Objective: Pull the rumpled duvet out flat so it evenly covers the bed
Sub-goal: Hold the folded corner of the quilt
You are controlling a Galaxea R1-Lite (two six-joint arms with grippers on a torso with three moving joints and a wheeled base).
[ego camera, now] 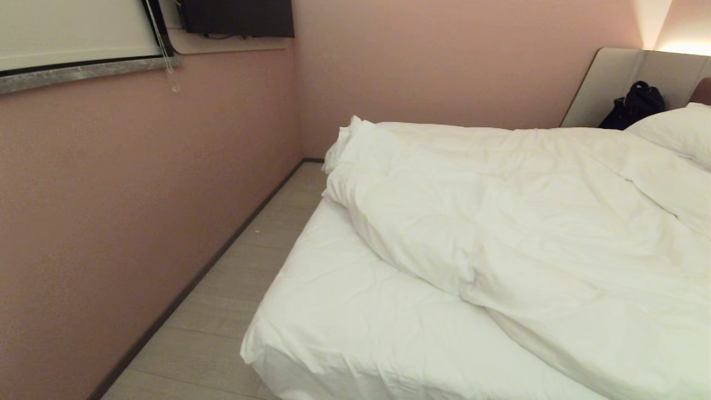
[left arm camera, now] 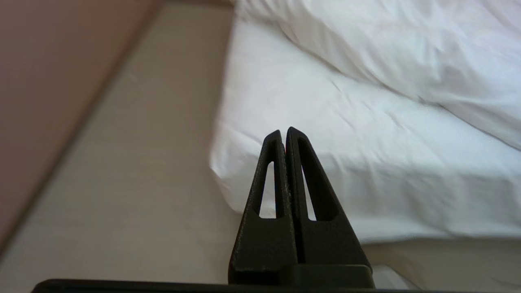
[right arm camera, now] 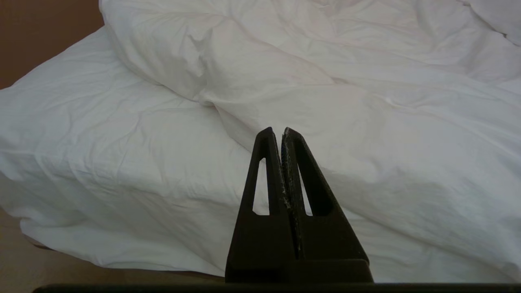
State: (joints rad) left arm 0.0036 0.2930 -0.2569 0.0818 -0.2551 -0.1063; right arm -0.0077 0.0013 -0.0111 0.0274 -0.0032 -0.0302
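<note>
The puffy white duvet (ego camera: 527, 222) lies rumpled across the bed (ego camera: 344, 316), bunched back so that the sheeted near-left corner of the mattress is bare. Its folded edge runs diagonally from the far left corner toward the near right. In the left wrist view my left gripper (left arm camera: 284, 132) is shut and empty, off the mattress corner (left arm camera: 325, 162), with the duvet (left arm camera: 407, 53) beyond. In the right wrist view my right gripper (right arm camera: 277, 132) is shut and empty, short of the duvet's edge (right arm camera: 325, 106). Neither arm shows in the head view.
A pink wall (ego camera: 139, 222) runs along the left of a narrow strip of pale floor (ego camera: 233, 289) beside the bed. A pillow (ego camera: 677, 130) and a black bag (ego camera: 633, 105) sit by the beige headboard (ego camera: 616, 83) at the far right.
</note>
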